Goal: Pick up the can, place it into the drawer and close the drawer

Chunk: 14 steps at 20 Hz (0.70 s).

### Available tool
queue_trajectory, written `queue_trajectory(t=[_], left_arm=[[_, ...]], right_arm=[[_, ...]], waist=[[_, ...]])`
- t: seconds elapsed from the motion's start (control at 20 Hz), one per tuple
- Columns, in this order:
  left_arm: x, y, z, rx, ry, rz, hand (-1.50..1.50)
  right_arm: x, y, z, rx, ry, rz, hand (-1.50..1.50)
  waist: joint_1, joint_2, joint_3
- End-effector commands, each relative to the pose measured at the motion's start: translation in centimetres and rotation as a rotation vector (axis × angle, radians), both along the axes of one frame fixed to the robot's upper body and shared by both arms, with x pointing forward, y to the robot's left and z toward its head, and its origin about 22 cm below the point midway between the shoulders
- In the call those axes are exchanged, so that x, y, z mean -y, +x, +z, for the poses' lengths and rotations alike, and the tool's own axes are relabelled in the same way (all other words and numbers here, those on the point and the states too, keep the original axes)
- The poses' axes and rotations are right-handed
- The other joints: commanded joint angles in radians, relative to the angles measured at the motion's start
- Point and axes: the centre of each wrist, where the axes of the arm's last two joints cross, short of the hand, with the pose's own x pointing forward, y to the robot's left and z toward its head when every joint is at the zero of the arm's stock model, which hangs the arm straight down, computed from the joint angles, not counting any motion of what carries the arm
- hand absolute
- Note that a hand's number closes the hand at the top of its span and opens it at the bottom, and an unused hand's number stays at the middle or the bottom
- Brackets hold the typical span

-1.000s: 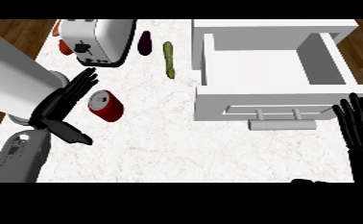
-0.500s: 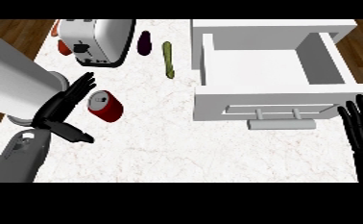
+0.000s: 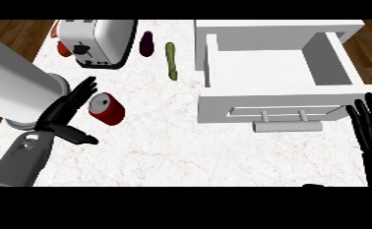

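A red can [image 3: 107, 109] stands upright on the marble counter at the left, its silver top facing up. My left hand [image 3: 64, 113] is open just left of it, fingers straight and reaching along the can's upper-left side, thumb stretched out below. The white drawer [image 3: 272, 70] stands pulled open at the upper right, its inside bare, its handle [image 3: 286, 125] on the front panel. My right hand [image 3: 361, 127] shows at the right edge, fingers straight and pointing up, beside the drawer's front corner.
A silver toaster [image 3: 97, 40] stands at the back left. A dark purple eggplant [image 3: 147, 43] and a green cucumber [image 3: 172, 60] lie between the toaster and the drawer. A large white cylinder stands at the left edge, with my grey forearm below it.
My left hand has crept slightly toward the can. The right hand has shifted further to the right edge, with less of it showing.
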Motion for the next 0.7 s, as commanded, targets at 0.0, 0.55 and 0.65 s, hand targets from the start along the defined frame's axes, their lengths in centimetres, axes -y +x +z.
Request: queue_trajectory(t=[0.0,0.55,0.65], left_arm=[[0.4,1.1,0.4,0.008,-0.058,-0.057,-1.5],[2.2,1.2,-0.6,0.035,-0.071,-0.053,-1.5],[4.3,1.3,-1.6,0.015,-0.062,-0.056,-1.5]], right_arm=[[-1.3,0.6,1.2,-0.004,0.005,-0.003,-1.5],[1.6,-0.3,-0.8,-0.013,0.008,-0.005,-1.5],[1.7,0.0,1.7,-0.002,0.004,0.019,-1.5]], waist=[[-0.002,0.001,-0.001],[-0.001,0.001,0.0],[-0.006,0.003,-0.001]])
